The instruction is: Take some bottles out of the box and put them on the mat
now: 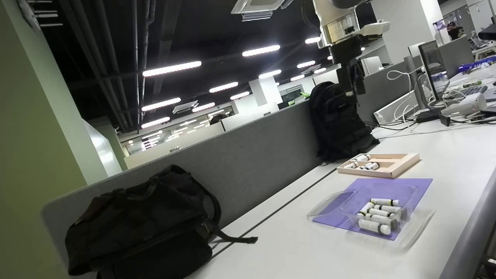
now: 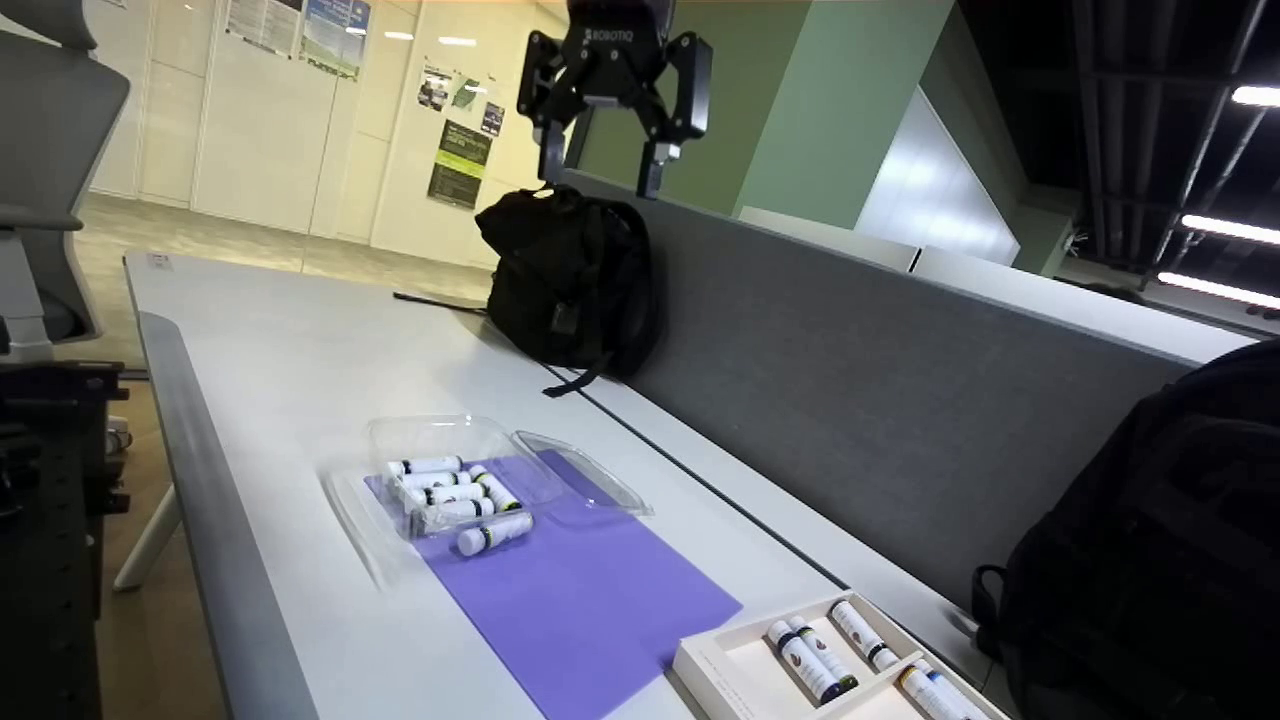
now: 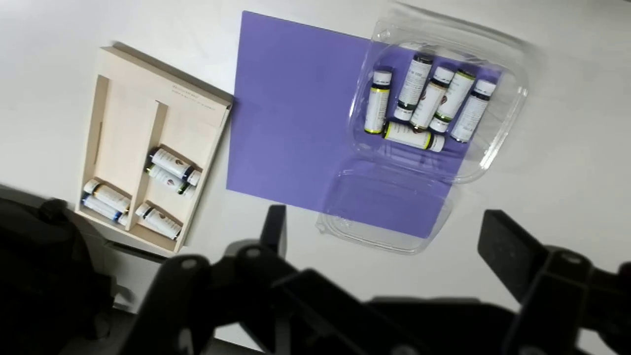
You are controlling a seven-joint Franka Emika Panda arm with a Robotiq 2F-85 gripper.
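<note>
The purple mat (image 1: 422, 185) lies flat on the white table; it also shows in an exterior view (image 2: 590, 610) and in the wrist view (image 3: 291, 108). The clear plastic box (image 3: 488, 159) stands over one end of the mat, with its lid (image 3: 384, 202) folded open. Several small bottles (image 3: 414, 81), with white labels and white caps, lie on their sides within the box's outline. They show in both exterior views (image 1: 378, 213) (image 2: 455, 495). My gripper (image 2: 600, 178) is open and empty, high above the table. Its spread fingers show in the wrist view (image 3: 384, 222).
A light-wood tray (image 3: 125, 113) with two compartments and several bottles stands beside the mat's other end; it shows in both exterior views (image 1: 395, 169) (image 2: 705, 680). Black backpacks (image 1: 151, 224) (image 1: 341, 124) lean against a grey partition (image 1: 267, 155). A monitor (image 1: 434, 69) and cables stand farther along.
</note>
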